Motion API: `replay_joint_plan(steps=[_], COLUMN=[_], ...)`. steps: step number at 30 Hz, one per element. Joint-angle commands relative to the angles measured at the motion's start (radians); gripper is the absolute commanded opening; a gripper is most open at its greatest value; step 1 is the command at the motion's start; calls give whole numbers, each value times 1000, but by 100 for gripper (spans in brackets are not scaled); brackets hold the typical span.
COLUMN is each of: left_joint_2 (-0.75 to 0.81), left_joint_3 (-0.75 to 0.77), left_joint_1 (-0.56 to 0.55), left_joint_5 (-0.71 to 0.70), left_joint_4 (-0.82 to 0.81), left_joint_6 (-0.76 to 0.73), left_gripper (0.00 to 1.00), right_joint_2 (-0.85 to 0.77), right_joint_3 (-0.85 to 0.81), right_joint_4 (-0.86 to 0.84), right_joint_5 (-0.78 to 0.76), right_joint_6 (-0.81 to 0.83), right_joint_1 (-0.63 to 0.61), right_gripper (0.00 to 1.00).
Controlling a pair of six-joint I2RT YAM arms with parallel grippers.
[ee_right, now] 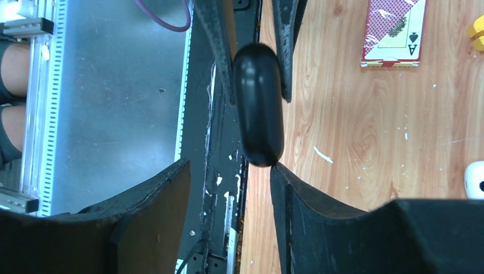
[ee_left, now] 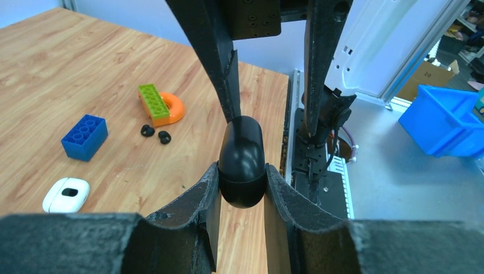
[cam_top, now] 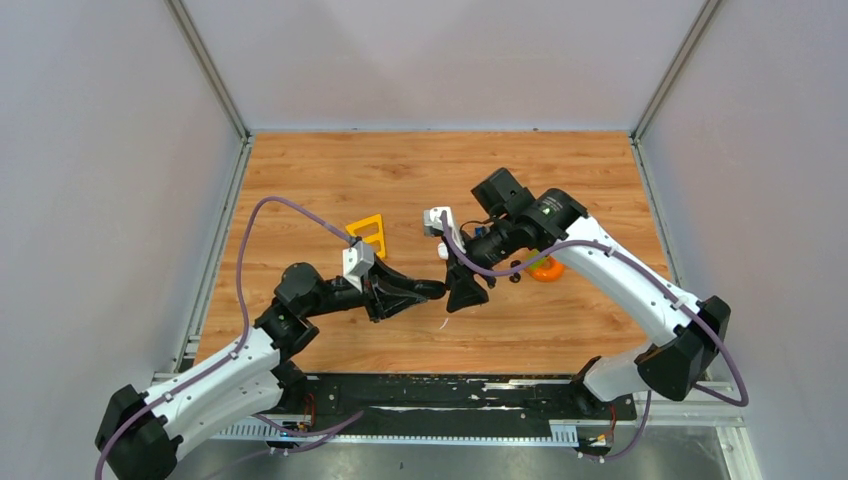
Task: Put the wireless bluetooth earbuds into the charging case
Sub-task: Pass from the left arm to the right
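Note:
My left gripper (ee_left: 242, 171) is shut on a black oval charging case (ee_left: 242, 160) with a seam and holds it above the table. My right gripper (ee_right: 229, 165) is open and faces it. Its one fingertip (ee_right: 275, 171) is at the black object's free end (ee_right: 258, 114). The two grippers meet at mid-table in the top view (cam_top: 452, 290). A white object, with a dark recess, lies on the wood; its edge shows in the right wrist view (ee_right: 475, 180). Two tiny black bud-shaped pieces (ee_left: 156, 133) lie by an orange ring. No white earbuds show.
A blue brick (ee_left: 84, 137) and a green brick on an orange ring (ee_left: 162, 105) lie near the white object. A pack of playing cards (ee_right: 394, 31) and a yellow piece (cam_top: 367, 232) lie on the wood, with a thin white sliver (ee_right: 322, 154). The black base rail (cam_top: 430, 395) runs along the near edge.

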State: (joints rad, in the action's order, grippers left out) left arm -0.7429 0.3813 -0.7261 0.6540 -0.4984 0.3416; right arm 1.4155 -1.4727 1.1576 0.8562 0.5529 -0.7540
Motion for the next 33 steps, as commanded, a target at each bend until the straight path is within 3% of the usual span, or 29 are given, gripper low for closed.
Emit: replay_joint_plan(steps=[1, 9, 18, 19, 21, 23, 27, 33], left_joint_2=[-18, -63, -82, -82, -80, -74, -68, -85], left_joint_3=[-1, 8, 23, 26, 38, 51, 79, 100], left_joint_1=[-13, -33, -41, -42, -44, -49, -60, -78], left_joint_5=[2, 2, -1, -2, -16, -25, -47, -50], left_joint_4=[-55, -95, -83, -72, -19, 42, 148, 190], left_joint_6=[-21, -25, -44, -49, -71, -112, -188, -227], left_gripper=[3, 4, 6, 11, 30, 40, 49, 48], right_joint_2=[24, 48, 32, 30, 28, 27, 24, 25], right_joint_3=[-41, -52, -31, -34, -44, -56, -70, -71], right_joint_4=[-74, -92, -70, -64, -46, -29, -12, -7], right_joint_5=[45, 23, -51, -59, -78, -108, -184, -270], right_joint_6=[-54, -51, 31, 41, 69, 100, 144, 178], right_joint_1=[-6, -19, -41, -43, -46, -54, -86, -148], right_gripper=[53, 44, 17, 13, 5, 2, 1, 1])
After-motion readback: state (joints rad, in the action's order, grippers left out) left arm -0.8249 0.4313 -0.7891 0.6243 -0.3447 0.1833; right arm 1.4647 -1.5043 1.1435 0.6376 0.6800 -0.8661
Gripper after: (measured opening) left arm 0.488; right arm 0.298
